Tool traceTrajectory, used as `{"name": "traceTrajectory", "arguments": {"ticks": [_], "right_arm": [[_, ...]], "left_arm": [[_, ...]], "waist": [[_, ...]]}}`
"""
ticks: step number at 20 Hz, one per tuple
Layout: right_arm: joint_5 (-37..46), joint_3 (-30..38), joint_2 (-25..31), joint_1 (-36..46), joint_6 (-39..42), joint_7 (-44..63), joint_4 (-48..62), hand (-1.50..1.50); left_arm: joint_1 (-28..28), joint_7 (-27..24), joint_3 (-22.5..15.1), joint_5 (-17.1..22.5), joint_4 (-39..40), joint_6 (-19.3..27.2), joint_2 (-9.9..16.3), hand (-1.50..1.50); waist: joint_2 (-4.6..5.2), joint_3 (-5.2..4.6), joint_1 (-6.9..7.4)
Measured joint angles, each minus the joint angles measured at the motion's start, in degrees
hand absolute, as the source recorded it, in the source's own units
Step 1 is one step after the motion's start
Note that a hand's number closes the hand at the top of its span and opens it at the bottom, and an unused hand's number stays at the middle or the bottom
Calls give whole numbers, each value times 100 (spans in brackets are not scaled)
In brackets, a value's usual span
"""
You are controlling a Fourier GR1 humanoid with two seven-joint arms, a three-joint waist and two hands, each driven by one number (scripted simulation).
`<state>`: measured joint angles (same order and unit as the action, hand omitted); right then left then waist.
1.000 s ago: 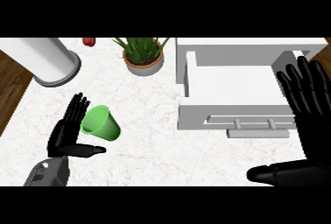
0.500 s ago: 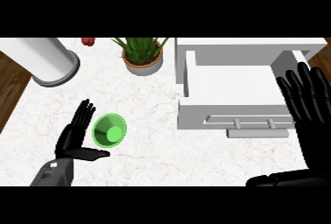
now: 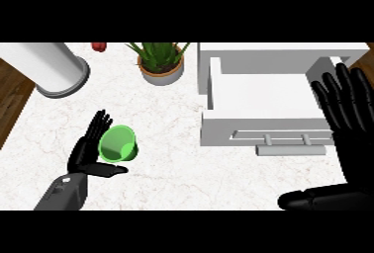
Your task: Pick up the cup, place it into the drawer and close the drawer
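Note:
A green cup (image 3: 119, 144) stands tilted a little on the white marble counter (image 3: 175, 163), its mouth turned toward me. My left hand (image 3: 89, 149) stands just to its left, fingers straight and thumb out under the cup, touching or nearly touching it. The white drawer (image 3: 264, 114) at the right is pulled open, with its handle (image 3: 292, 142) on the front. My right hand (image 3: 347, 113) is held open over the drawer's right side, fingers up.
A white cylinder on a grey base (image 3: 51, 69) stands at the back left. A potted plant (image 3: 161, 62) sits behind the cup, and a small red thing (image 3: 99, 47) shows at the back edge. Wooden floor (image 3: 15, 94) lies past the counter's left edge.
The cup has tipped a little, so its mouth now faces me. My left hand has shifted slightly right toward it. My right hand has barely moved.

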<state>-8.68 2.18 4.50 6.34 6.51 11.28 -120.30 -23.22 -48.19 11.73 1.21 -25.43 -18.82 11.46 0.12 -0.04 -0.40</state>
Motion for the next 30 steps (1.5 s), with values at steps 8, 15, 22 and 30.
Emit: {"name": "traceTrajectory", "arguments": {"ticks": [8,15,22,30], "right_arm": [[-37,42,13,30,23,-30,23,-150],[-63,42,-4,-77,68,-95,45,-150],[-37,43,25,-146,80,-66,-41,-150],[-113,166,108,-134,129,-51,-66,-150]], "left_arm": [[-355,-143,106,78,706,-116,-22,-150],[-381,-79,40,154,801,-542,-148,150],[-339,-162,-28,225,632,-804,-190,150],[-99,-612,281,499,333,-78,-308,150]], "waist": [[9,-4,-29],[13,-5,-33],[10,-7,-30],[1,-3,11]]}}
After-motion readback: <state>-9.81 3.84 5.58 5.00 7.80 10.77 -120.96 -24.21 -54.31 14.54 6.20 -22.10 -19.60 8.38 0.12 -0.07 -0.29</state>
